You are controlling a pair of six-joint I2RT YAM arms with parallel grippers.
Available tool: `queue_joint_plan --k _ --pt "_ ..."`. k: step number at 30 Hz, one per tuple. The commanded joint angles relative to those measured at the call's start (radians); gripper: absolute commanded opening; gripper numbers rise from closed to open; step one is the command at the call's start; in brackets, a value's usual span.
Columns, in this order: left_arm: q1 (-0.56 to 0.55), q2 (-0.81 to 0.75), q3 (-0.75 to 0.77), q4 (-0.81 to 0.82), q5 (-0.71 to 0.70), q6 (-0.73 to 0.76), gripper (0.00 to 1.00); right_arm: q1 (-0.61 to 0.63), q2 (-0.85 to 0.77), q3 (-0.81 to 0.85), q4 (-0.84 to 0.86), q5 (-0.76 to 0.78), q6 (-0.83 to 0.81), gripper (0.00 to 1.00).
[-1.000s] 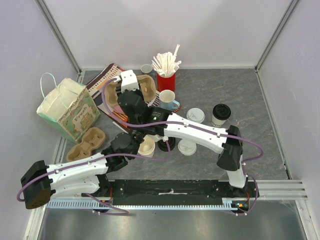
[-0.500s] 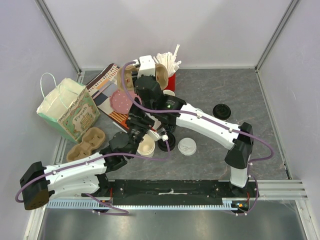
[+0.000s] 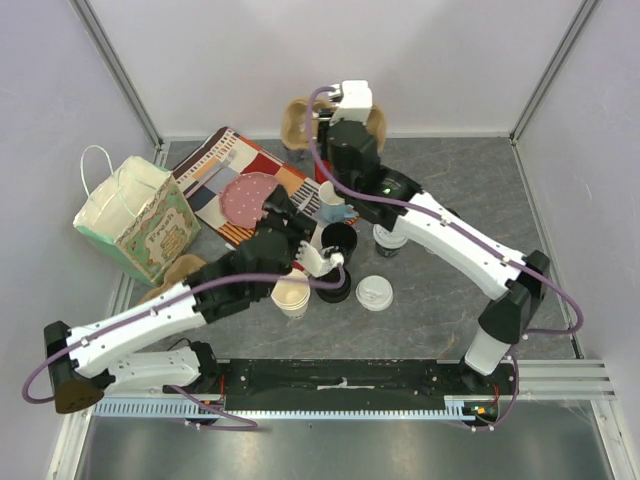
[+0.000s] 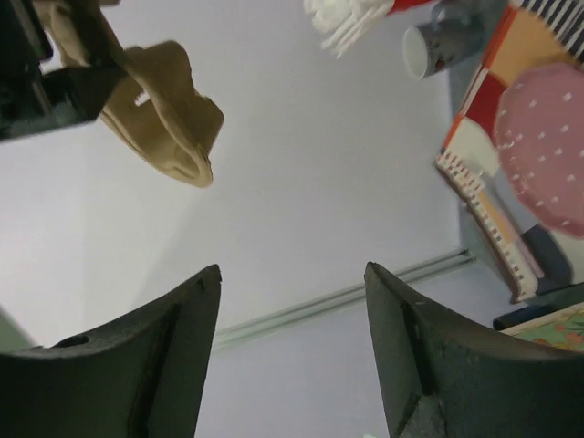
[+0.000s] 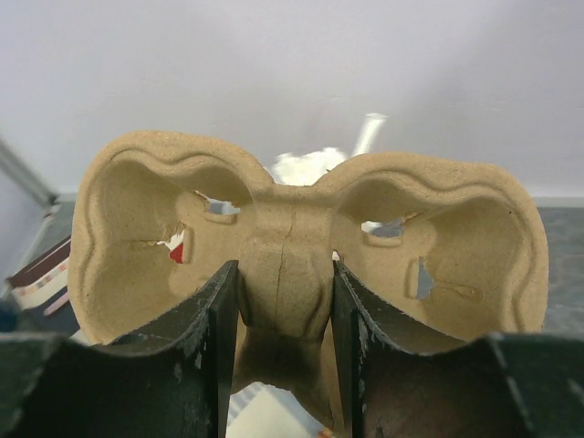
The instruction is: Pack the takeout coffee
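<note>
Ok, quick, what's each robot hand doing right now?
Left tool: open, holding nothing.
Right tool: shut on the cardboard cup carrier.

White-lidded paper cup [image 3: 387, 241] upright just right of the black mug [image 3: 338, 240], largely hidden; black-lidded cup out of view.
</note>
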Motion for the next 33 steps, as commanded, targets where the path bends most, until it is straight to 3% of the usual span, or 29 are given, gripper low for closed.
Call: queue_joint_plan --k 1,2,3,4,8,11,15,18,23,28,33 --pt "-0.004 0.146 0.446 -0.917 0.193 -0.78 0.71 -0.084 -0.146 -0.078 0.029 -0.004 0.009 0.47" --pt "-0.003 0.181 0.591 -1.037 0.27 -0.959 0.71 -0.113 -0.182 -0.11 0.026 -0.01 0.018 0.47" --pt "0.0 0.249 0.641 -1.172 0.42 -1.025 0.7 -0.126 -0.196 -0.126 0.025 -0.022 0.017 0.47" --pt "0.0 0.267 0.675 -1.214 0.483 -1.077 0.7 -0.135 -0.21 -0.138 0.021 -0.026 0.018 0.47" --pt "0.046 0.315 0.668 -1.312 0.79 -1.211 0.73 -0.184 -0.275 -0.205 0.001 -0.029 0.014 0.47" --pt "0.278 0.352 0.651 -1.311 0.962 -1.229 0.73 -0.215 -0.328 -0.265 -0.013 -0.041 0.024 0.47" --pt "0.425 0.354 0.64 -1.227 0.981 -1.199 0.75 -0.236 -0.385 -0.333 -0.019 -0.061 0.044 0.47" --pt "0.431 0.341 0.606 -1.176 1.064 -1.223 0.78 -0.244 -0.402 -0.358 -0.033 -0.062 0.047 0.47" --pt "0.456 0.312 0.445 -1.031 1.055 -1.312 0.78 -0.247 -0.424 -0.385 -0.045 -0.078 0.054 0.47" --pt "0.456 0.33 0.323 -0.894 0.886 -1.358 0.78 -0.25 -0.439 -0.399 -0.05 -0.087 0.057 0.46" --pt "0.456 0.366 0.293 -0.834 0.897 -1.38 0.77 -0.252 -0.447 -0.411 -0.06 -0.098 0.054 0.46"
